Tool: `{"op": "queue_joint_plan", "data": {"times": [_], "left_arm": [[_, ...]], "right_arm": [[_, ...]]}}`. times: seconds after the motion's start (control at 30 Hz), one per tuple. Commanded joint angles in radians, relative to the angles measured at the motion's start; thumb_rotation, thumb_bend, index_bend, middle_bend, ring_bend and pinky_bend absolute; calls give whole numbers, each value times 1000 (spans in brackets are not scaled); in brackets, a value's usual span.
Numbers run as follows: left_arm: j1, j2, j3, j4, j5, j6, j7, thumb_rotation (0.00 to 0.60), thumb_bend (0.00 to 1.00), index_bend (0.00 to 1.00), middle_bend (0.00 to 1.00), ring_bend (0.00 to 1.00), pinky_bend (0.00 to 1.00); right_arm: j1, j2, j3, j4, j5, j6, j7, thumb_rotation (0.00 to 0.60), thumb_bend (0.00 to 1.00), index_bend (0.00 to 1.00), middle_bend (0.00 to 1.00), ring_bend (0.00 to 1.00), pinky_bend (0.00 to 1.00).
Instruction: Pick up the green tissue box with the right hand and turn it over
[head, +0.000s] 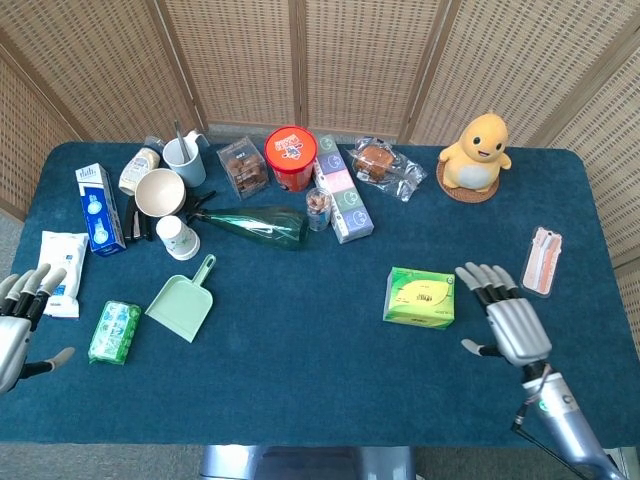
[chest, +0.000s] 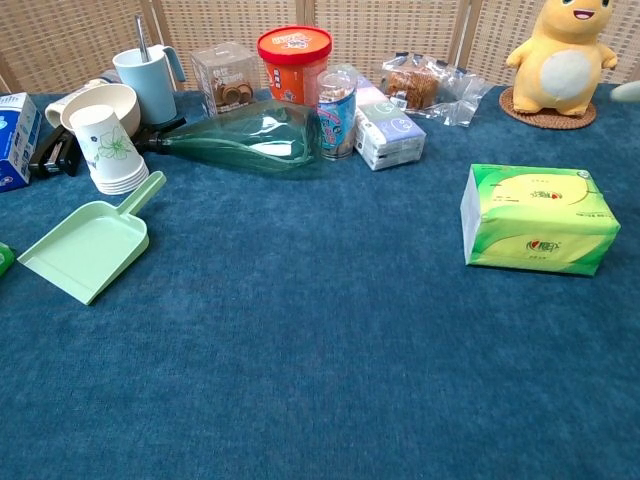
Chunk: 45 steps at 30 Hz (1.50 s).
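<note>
Head view, right hand (head: 509, 320) spread flat, beside green tissue box (head: 420, 297)

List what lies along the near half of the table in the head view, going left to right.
Left hand → white wipes pack → green packet → green dustpan → green tissue box → right hand → pink packet.
</note>
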<state>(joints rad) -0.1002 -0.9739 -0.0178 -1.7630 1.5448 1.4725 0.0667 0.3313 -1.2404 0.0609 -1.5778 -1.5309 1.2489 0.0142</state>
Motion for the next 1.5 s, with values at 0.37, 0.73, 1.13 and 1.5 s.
{"op": "queue_joint_plan", "data": {"times": [0.37, 0.73, 1.13, 1.5], "left_arm": [[1, 1, -6, -6, -17, 0, 4, 600, 56, 0, 0, 0, 3], [-2, 1, -7, -7, -25, -8, 7, 600, 56, 0, 0, 0, 4], [0, 3, -6, -10, -23, -5, 7, 600, 56, 0, 0, 0, 3], [-5, 12, 0, -16, -28, -25, 2, 600, 56, 0, 0, 0, 4]], "right_arm": [[148, -128, 65, 42, 148, -210, -116, 600, 0, 0, 12, 0, 92], [160, -174, 73, 108, 185, -202, -133, 600, 0, 145, 237, 165, 238], [157, -150, 61, 41, 143, -161, -115, 600, 134, 376, 400, 315, 385], [331, 164, 103, -236, 296, -652, 221, 600, 178, 456, 457, 375, 390]]}}
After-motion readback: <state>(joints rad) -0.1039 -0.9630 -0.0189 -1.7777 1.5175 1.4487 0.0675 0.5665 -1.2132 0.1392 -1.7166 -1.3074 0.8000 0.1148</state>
